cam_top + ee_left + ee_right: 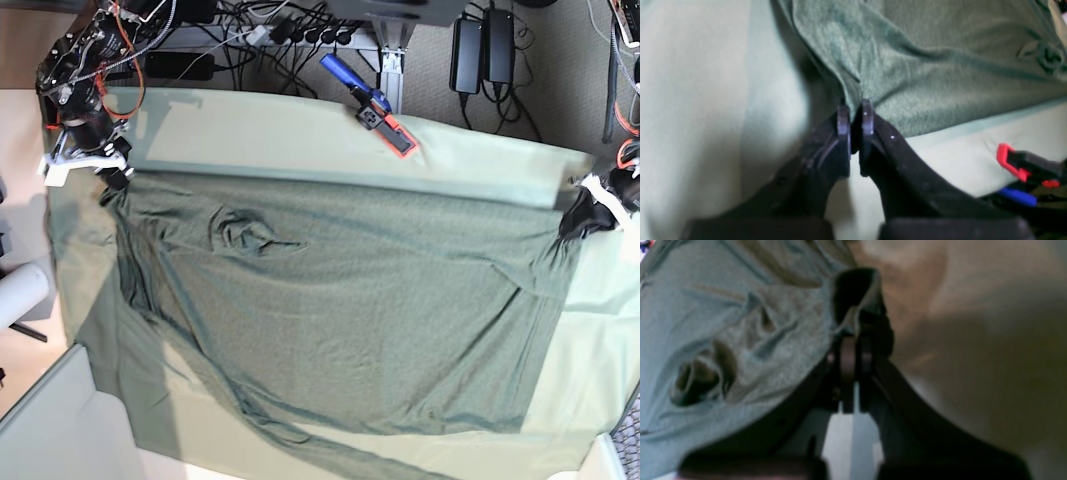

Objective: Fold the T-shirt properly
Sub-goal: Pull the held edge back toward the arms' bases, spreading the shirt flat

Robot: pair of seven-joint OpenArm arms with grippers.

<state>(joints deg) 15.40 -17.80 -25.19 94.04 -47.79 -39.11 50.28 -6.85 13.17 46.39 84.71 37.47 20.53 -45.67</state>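
The T-shirt [340, 310] is dark grey-green and lies spread wide across the pale mint table cloth [480, 150], with wrinkles near its upper left. My left gripper [582, 214] at the right edge of the base view is shut on a corner of the shirt. In the left wrist view the left gripper [855, 110] pinches the T-shirt [923, 66], whose cloth is pulled taut. My right gripper [112, 180] at the far left holds the opposite corner. The right wrist view shows the right gripper [853, 340] closed on a bunched fold of the T-shirt [723, 323].
A red, black and blue clamp [375, 105] grips the table's far edge and also shows as the clamp [1023, 163] in the left wrist view. Cables and power bricks [480, 45] lie on the floor behind. A white roll [20, 292] sits off the table's left side.
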